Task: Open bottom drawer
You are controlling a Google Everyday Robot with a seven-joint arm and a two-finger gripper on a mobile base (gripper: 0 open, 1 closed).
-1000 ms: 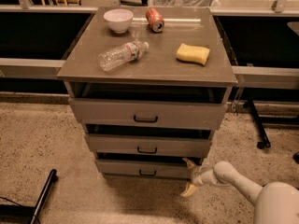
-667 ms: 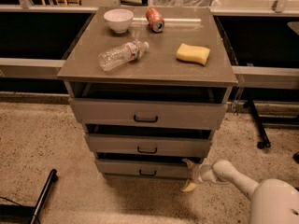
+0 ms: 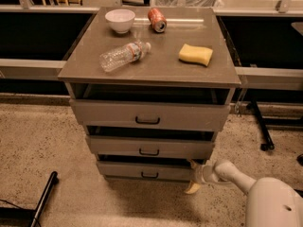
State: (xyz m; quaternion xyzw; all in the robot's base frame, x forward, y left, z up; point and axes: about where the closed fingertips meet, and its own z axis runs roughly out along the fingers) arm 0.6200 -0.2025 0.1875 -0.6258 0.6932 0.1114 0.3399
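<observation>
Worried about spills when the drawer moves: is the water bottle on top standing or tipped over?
Tipped over: the bottle lies on its side on the cabinet top. The gripper is low beside the bottom drawer.

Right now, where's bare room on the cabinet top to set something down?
Free: the front strip of the cabinet top, nearer than the water bottle and sponge, and the gap between those two. Crowded: the back, by the white bowl and soda can. The gripper is at the bottom drawer's right end.
</observation>
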